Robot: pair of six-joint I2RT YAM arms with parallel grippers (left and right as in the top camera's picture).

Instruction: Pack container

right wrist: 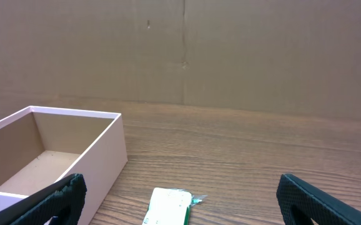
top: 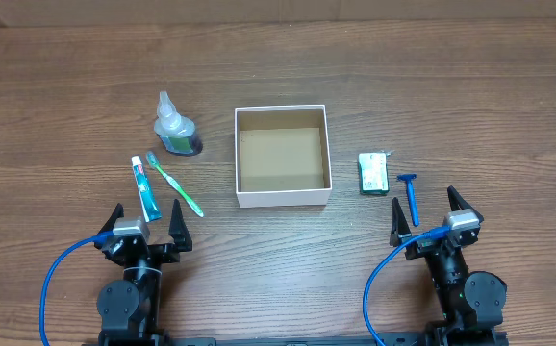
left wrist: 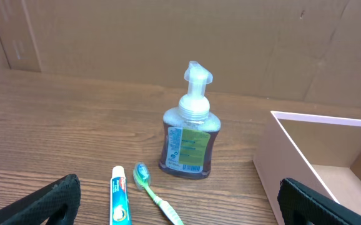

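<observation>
container (top: 283, 198): mid-table (top: 66, 106), empty, ahead of and between both arms, about equally near each
left gripper (top: 147, 213): jaws wide apart, holding nothing
right gripper (top: 423, 202): jaws wide apart, holding nothing
left's nearest item: toothpaste (top: 144, 187), just ahead, long axis pointing away
right's nearest item: razor (top: 411, 197), just ahead, likewise lengthwise

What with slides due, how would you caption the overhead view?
Empty cardboard box; soap bottle, toothpaste and toothbrush to its left, green packet and blue razor to its right.
</observation>
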